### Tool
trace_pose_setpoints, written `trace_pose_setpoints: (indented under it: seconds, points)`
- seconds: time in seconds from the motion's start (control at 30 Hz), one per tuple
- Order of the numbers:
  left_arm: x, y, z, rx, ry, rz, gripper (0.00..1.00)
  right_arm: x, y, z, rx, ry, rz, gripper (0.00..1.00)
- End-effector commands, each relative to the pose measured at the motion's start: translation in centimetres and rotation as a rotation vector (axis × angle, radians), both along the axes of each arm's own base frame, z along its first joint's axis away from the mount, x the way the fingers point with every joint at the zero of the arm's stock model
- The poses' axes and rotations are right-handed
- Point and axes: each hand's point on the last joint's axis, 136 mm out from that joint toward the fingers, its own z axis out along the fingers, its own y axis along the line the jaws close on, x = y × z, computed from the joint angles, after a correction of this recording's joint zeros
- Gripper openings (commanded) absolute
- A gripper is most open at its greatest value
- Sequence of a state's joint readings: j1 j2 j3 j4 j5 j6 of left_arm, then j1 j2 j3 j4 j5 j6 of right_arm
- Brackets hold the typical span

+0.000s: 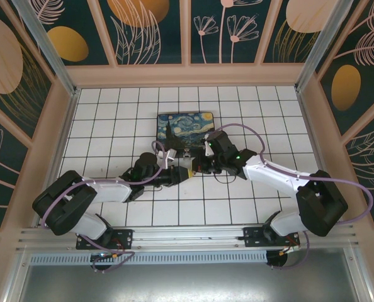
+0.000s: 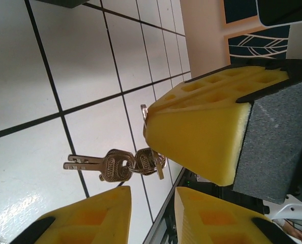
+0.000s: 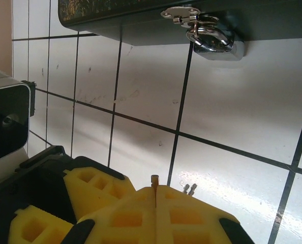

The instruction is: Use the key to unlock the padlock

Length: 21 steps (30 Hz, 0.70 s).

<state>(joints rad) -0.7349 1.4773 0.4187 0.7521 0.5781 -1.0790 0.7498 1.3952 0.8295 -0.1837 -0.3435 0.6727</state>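
Note:
The silver padlock (image 3: 215,41) hangs by its shackle from a metal hasp on the front edge of the black box (image 3: 141,23). My right gripper (image 3: 155,192) is shut on the key (image 3: 154,179); its tip pokes out between the yellow fingers, short of the padlock. In the left wrist view that key's tip (image 2: 144,110) shows beside the right gripper's fingers (image 2: 202,127), and two more keys (image 2: 110,164) dangle from the ring. My left gripper (image 2: 152,198) is open just below the dangling keys, with nothing between its fingers. Both grippers meet in front of the box (image 1: 186,124).
The box with the starry-night lid lies at the centre back of the white tiled table (image 1: 111,113). Wooden walls (image 1: 45,151) enclose the table on left, right and back. The left gripper's yellow fingers (image 3: 90,188) crowd close beside the right one.

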Motion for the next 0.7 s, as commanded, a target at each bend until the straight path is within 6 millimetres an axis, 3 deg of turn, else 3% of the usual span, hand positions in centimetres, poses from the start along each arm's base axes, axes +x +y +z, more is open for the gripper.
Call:
trace_pose_setpoints:
  seconds: [0.0, 0.37, 0.67]
  points:
    - [0.8, -0.3, 1.5, -0.036, -0.04, 0.02, 0.29, -0.2, 0.8, 0.8, 0.042, 0.034, -0.01, 0.03]
    - [1.5, -0.2, 1.9, -0.05, -0.045, 0.063, 0.28, -1.0, 1.2, 0.5, 0.083, 0.101, -0.03, 0.01]
    - [1.6, -0.2, 1.7, -0.062, -0.029, 0.069, 0.18, -1.5, 1.7, 0.2, 0.078, 0.119, -0.018, 0.01]
